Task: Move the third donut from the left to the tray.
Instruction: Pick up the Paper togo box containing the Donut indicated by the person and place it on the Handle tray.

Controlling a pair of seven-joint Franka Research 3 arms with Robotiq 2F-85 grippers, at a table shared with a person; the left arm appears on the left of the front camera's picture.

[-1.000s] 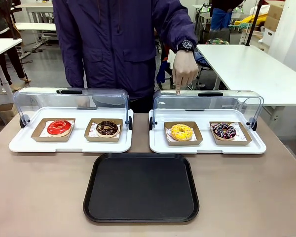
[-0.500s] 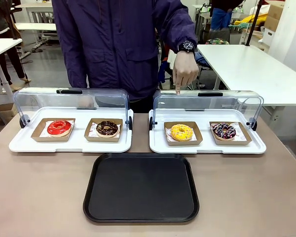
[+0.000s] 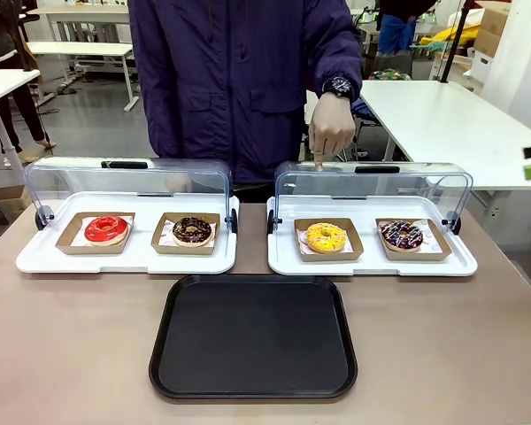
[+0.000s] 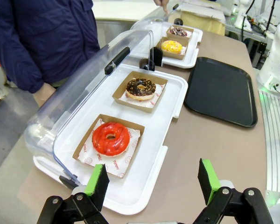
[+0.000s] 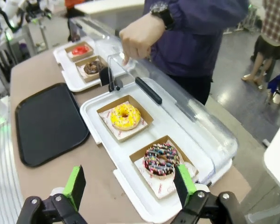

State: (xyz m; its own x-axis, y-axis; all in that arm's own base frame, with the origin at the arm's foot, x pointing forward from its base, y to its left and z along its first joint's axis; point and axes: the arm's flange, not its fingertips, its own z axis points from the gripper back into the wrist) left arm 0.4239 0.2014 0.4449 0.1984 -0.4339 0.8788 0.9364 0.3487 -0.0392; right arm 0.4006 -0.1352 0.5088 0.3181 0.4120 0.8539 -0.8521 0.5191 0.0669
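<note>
Both empty, wide apart: left pincer [image 4: 154,179], right pincer [image 5: 129,183]; person's finger [image 3: 319,160] on lid [image 3: 372,183] behind yellow donut [image 3: 326,236]

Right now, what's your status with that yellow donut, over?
Left hand open, right hand open, both empty. Yellow donut in its holder under the raised lid, not yet on the tray. Person's finger at that lid's top.

White tables [image 3: 442,124] behind, grey floor [image 3: 84,119], brown tabletop [image 3: 71,354] in front
</note>
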